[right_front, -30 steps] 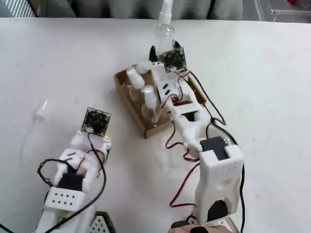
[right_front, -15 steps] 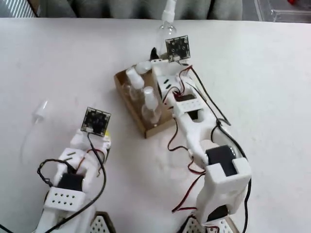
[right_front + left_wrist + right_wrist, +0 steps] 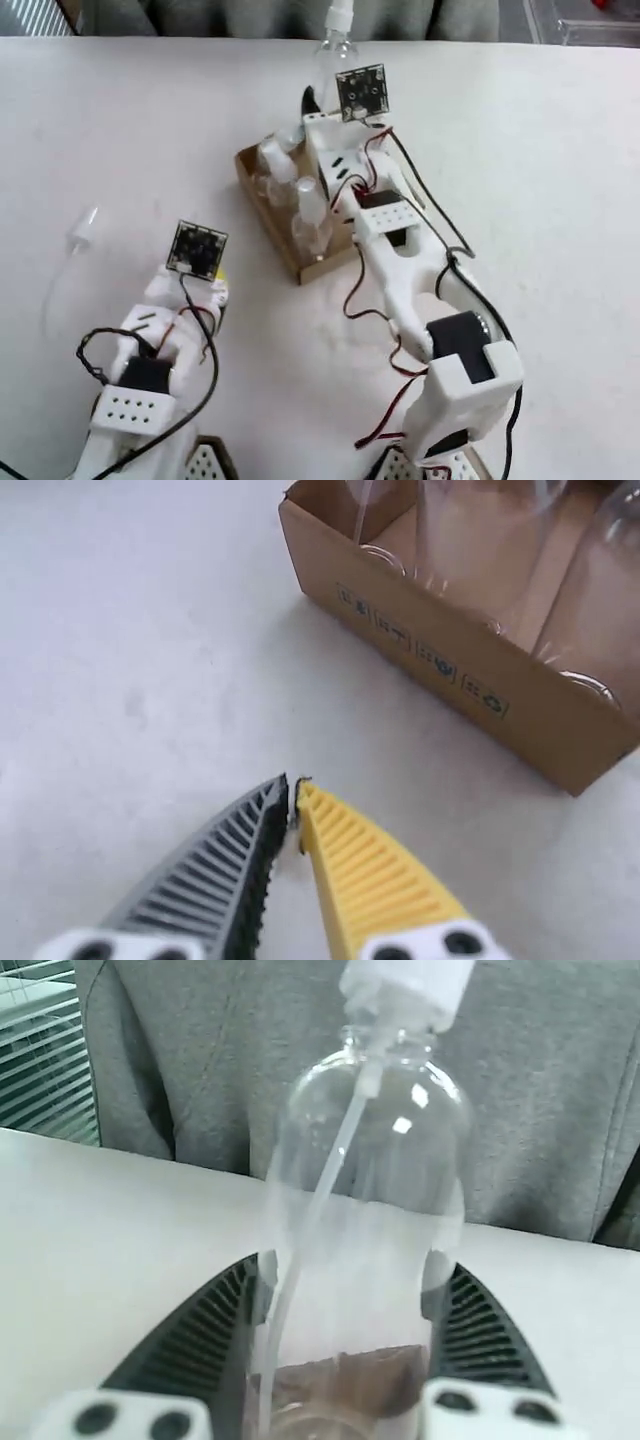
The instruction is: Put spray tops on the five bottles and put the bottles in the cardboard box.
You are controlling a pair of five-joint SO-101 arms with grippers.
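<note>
A clear bottle (image 3: 365, 1210) with a white spray top (image 3: 405, 985) stands upright between the black fingers (image 3: 215, 1325) of my right gripper (image 3: 350, 1280), which is shut on it. In the high view this bottle (image 3: 333, 58) is at the far end of the cardboard box (image 3: 262, 205), with the right gripper (image 3: 318, 108) low on its body. Several capped bottles (image 3: 305, 205) stand inside the box. My left gripper (image 3: 293, 788) is shut on nothing, low over the table a short way before the box (image 3: 450, 675). A loose spray top (image 3: 84, 228) lies on the table to the left.
The white table (image 3: 540, 170) is bare on the right and at the far left. The right arm (image 3: 400, 250) lies along the box's right side. The left arm (image 3: 160, 340) rests near the front edge. Grey cloth (image 3: 560, 1090) hangs behind the table's far edge.
The right arm has stretched farther toward the back of the table, carrying the bottle with it. The left arm has stayed still.
</note>
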